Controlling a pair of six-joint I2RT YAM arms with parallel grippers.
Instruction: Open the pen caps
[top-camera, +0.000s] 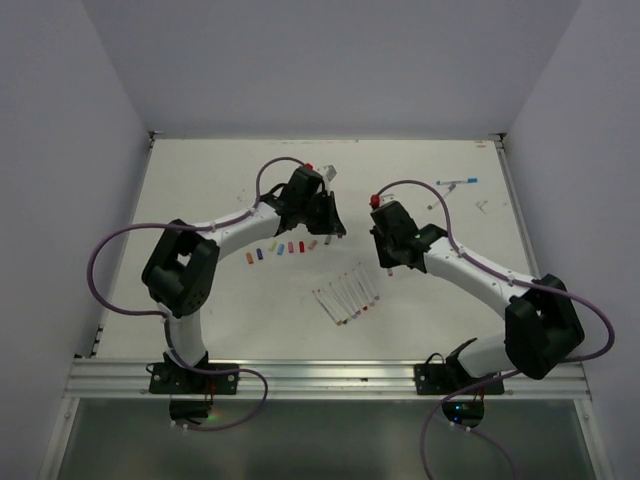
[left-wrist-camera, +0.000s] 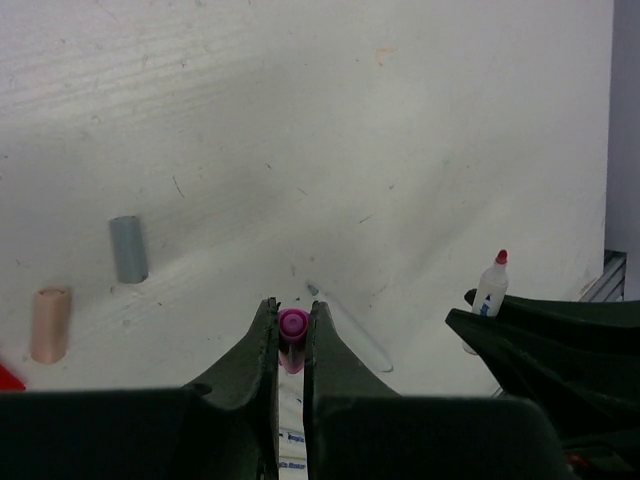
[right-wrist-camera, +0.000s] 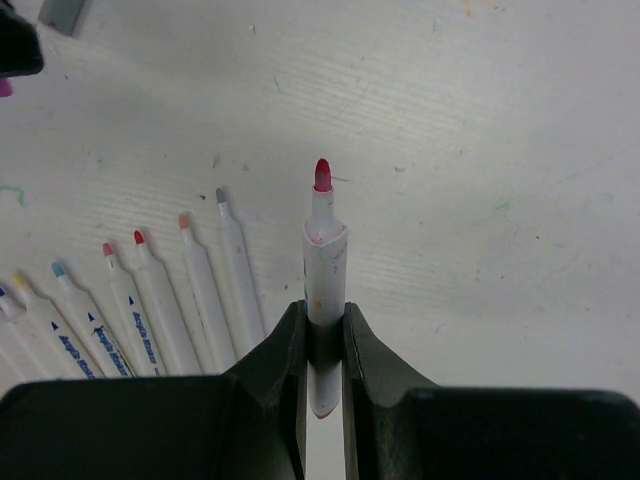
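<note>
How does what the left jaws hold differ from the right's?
The magenta cap in the left jaws is short and coloured all over; the uncapped pen in the right jaws is long and white with a reddish tip. The cap barely clears its jaws; the pen sticks well past them. Both are pinched between shut jaws.

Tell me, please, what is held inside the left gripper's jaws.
A magenta pen cap sits pinched in the left gripper, its round end facing the camera. The fingers hide the rest.
</note>
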